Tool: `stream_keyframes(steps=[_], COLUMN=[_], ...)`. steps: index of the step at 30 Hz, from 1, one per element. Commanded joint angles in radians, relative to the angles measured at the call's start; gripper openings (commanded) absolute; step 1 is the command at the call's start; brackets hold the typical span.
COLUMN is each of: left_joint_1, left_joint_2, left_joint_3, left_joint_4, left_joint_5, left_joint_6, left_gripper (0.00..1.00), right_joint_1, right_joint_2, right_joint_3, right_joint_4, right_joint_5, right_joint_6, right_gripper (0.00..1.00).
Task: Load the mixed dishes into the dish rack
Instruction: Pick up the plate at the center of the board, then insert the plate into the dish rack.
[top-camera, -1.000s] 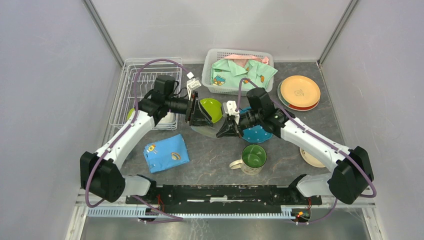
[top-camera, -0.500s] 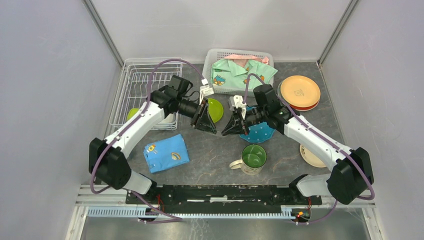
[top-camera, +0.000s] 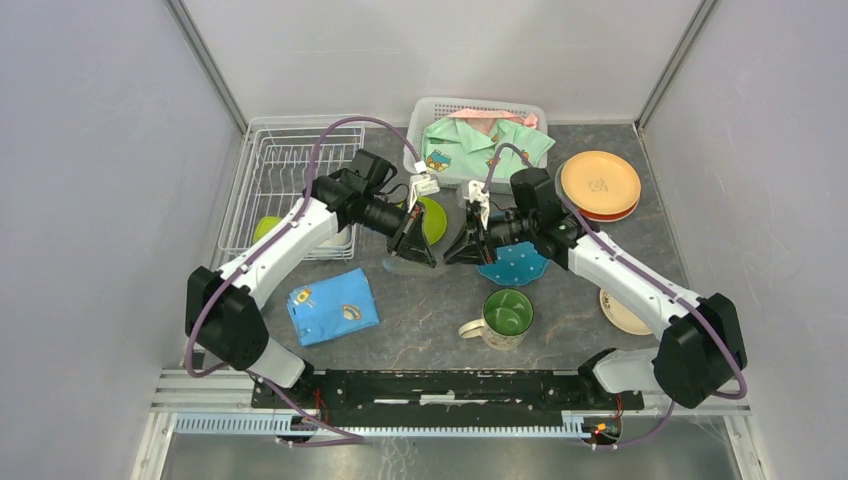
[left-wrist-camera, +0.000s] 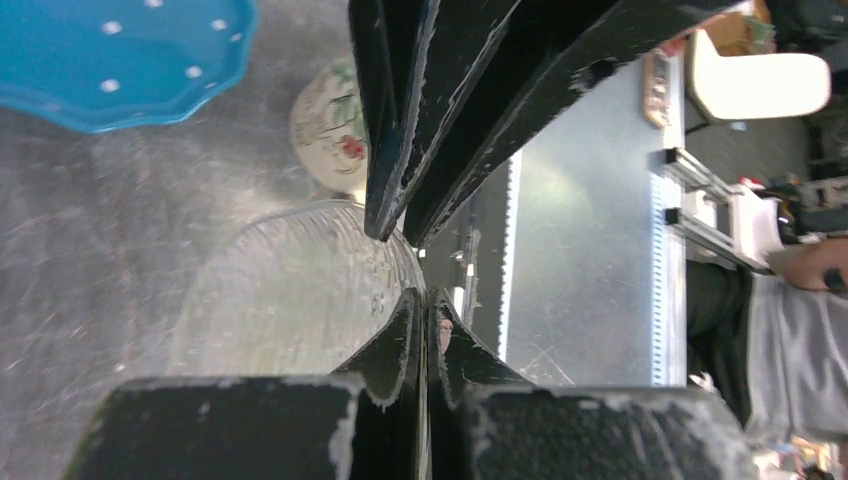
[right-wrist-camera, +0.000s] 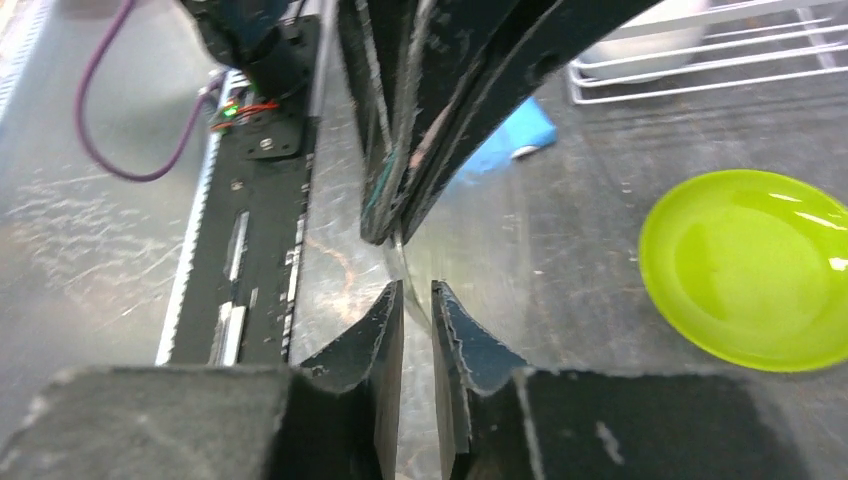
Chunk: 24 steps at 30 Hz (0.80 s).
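The left gripper had gone from open a second before to shut on the rim of the clear glass plate. The plate was tilted between the two arms. Facing it tip to tip, the right gripper showed a narrow slit between its jaws with the same rim inside. Whether its pads still pressed the glass could not be told. It looked like a handover at the point of release, so the plate probably rode on the left arm from here.

Just beyond the left jaws lay the lime-green plate. Just behind the right jaws lay the blue dotted plate, with the mug nearer the bases. The blue cloth sat beside the left forearm.

The dish rack stood well apart, back past the left wrist, with a white bowl at its near end. The right jaws around the rim were the first obstacle. After them, the swing had to clear the lime-green plate and reach the free tines beyond the bowl. The basket sat farthest, off the route.
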Motion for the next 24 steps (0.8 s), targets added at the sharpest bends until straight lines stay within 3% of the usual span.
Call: stream_keyframes(steps=[1,5,8,12,20,24], left_joint_1=[-0.007,-0.005,-0.005,-0.005,-0.002,0.025], left_joint_2=[-0.050,-0.093,-0.100,-0.118,-0.116,-0.074], left_joint_3=[-0.009,-0.027,-0.003,0.035,0.143,0.170], left_joint_4=[0.090,0.198,0.232,0.309,0.565,0.653], left_joint_5=[-0.188,-0.368,-0.553,-0.742,-1.319,-1.439], left_joint_6=[-0.118,-0.259,-0.360,-0.444,-0.487,-0.486], left_gripper=[0.02,0.02,0.02,0.02,0.02,0.02], right_joint_1=[-0.008,-0.008,-0.008,-0.007,-0.007,-0.007], right_joint_2=[-0.066,-0.161,-0.220,-0.295,-0.374,-0.436], right_joint_3=[-0.018,-0.079,-0.114,-0.187,-0.344,-0.373], right_joint_4=[0.248,0.303,0.305,0.318,0.330,0.340], right_joint_5=[0.225,0.440,0.494,0.542,0.841,1.037], right_joint_6=[0.216,0.307,0.333,0.374,0.479,0.575], right_gripper=[0.34,0.69,0.96,0.98,0.98,0.98])
